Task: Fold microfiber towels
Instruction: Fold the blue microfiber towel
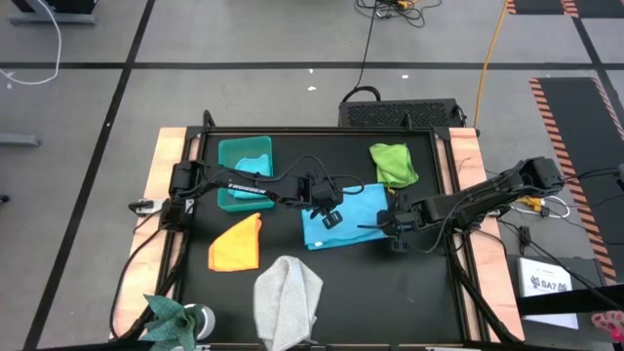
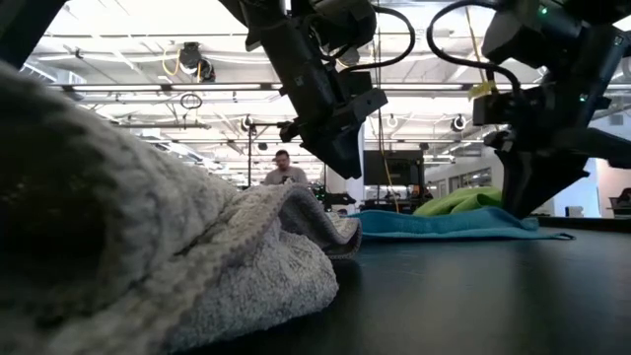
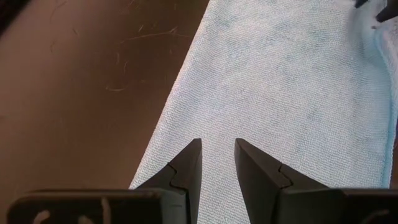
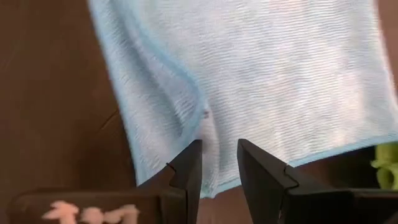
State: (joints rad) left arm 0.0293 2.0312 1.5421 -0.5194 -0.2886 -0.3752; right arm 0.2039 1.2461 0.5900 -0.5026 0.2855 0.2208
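Though spread flat near the middle of the table (image 1: 429, 283), lies a little askew: the light blue towel (image 1: 359, 207), with its long axis running across the table from the left arm's side toward the right arm's side, slightly turned.

Left gripper (image 3: 217, 144): directly above the towel's left part, inside the border, pointing down onto the cloth. Fingers (image 3: 186, 163) parted by a narrow gap only, with the blue weave visible through the gap. Nothing pinched and nothing lifted, so far as visible.

Right gripper (image 4: 219, 144): at the opposite short end, right at the hemmed border and close to a corner, where a small ridge of cloth shows just ahead of the tips. Also parted by a narrow gap, with no cloth visibly caught between the fingers.

Judged from this, one arm at each end of the long axis. Not equally near the cloth, and not equally well placed: right one already low at an edge, left one higher, over the flat middle of its half, with the nearest border toward its own arm. For a fold along the long axis, probably necessary to bring the left tips outward to that border first, then to take both corners on one long side and carry them over to the other.

Well apart from this towel and not in the way: orange-yellow towel (image 1: 237, 244) and light grey towel (image 1: 289, 297) on the left arm's side, lime green towel (image 1: 393, 163) beyond the right end.
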